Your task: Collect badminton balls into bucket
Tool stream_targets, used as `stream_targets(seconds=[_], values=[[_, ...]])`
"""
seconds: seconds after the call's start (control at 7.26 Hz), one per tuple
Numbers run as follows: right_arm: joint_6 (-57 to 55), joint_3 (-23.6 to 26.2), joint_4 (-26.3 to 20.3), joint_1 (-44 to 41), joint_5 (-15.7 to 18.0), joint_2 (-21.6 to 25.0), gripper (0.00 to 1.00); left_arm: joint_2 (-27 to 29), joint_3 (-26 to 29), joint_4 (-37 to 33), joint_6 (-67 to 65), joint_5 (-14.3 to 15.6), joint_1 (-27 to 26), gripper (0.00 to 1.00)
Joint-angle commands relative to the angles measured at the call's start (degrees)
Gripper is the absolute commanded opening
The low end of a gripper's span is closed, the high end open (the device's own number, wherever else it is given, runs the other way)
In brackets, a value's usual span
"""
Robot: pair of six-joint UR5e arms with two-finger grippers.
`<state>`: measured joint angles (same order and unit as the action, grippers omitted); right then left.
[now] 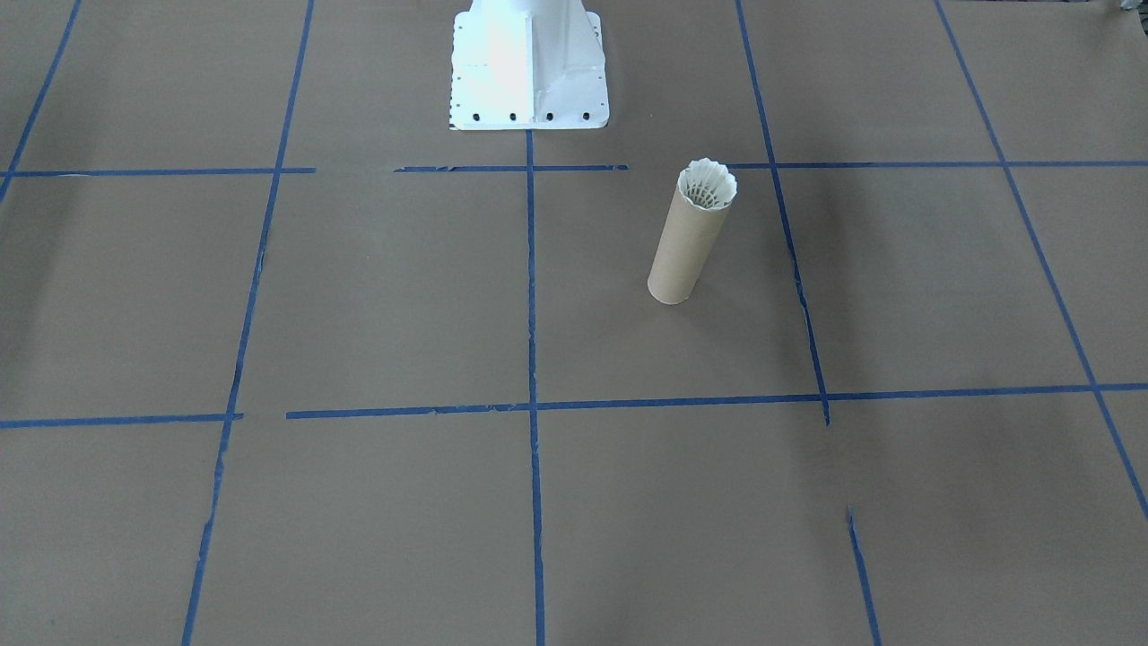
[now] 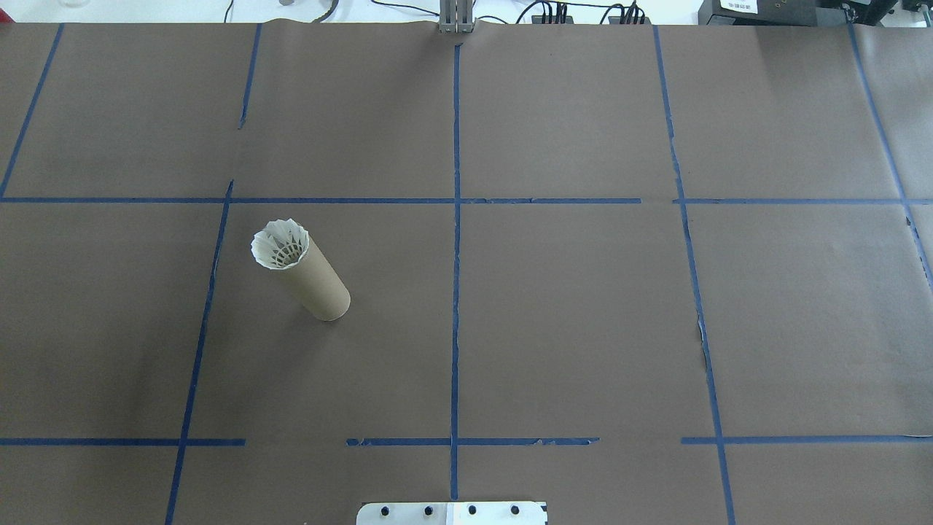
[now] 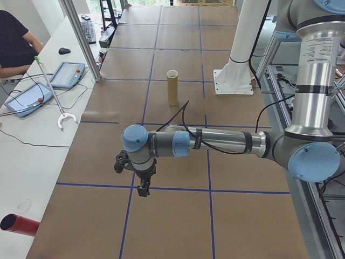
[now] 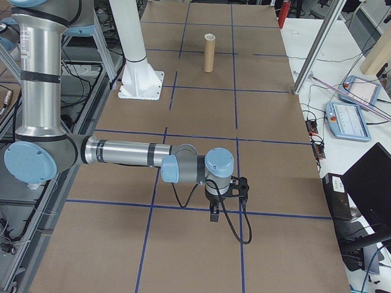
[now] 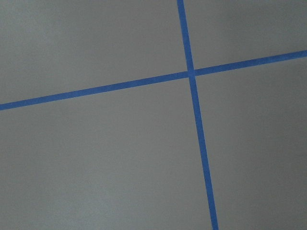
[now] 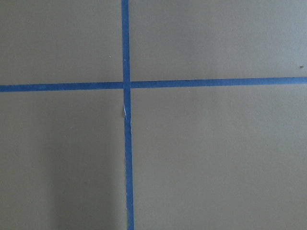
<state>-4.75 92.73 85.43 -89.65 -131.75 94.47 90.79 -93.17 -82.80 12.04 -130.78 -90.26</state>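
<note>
Blue tape grid (image 1: 532, 404) around bucket (image 1: 686, 247) holding shuttlecock (image 1: 707, 184).

The table (image 2: 583, 328) is covered with brown paper, divided by blue tape lines (image 2: 455, 292) into squares. Beside the table stands a white bench (image 3: 32, 156) with two tablets (image 3: 67, 74), cables and a seated person (image 3: 16, 46).

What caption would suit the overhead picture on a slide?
A white shuttlecock sits feathers-up in the mouth of an upright cardboard tube on the brown, blue-taped table.
</note>
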Motion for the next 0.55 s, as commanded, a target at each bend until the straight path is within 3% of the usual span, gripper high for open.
stream_targets(seconds=[0.0, 0.41], values=[[0.00, 0.00, 0.00, 0.00, 0.00, 0.01, 1.00, 0.00, 0.09, 0.18, 0.09, 0.00, 0.00, 1.00], [0.00, 0.00, 0.00, 0.00, 0.00, 0.01, 1.00, -0.17, 0.09, 0.18, 0.53, -0.17, -0.09, 1.00]])
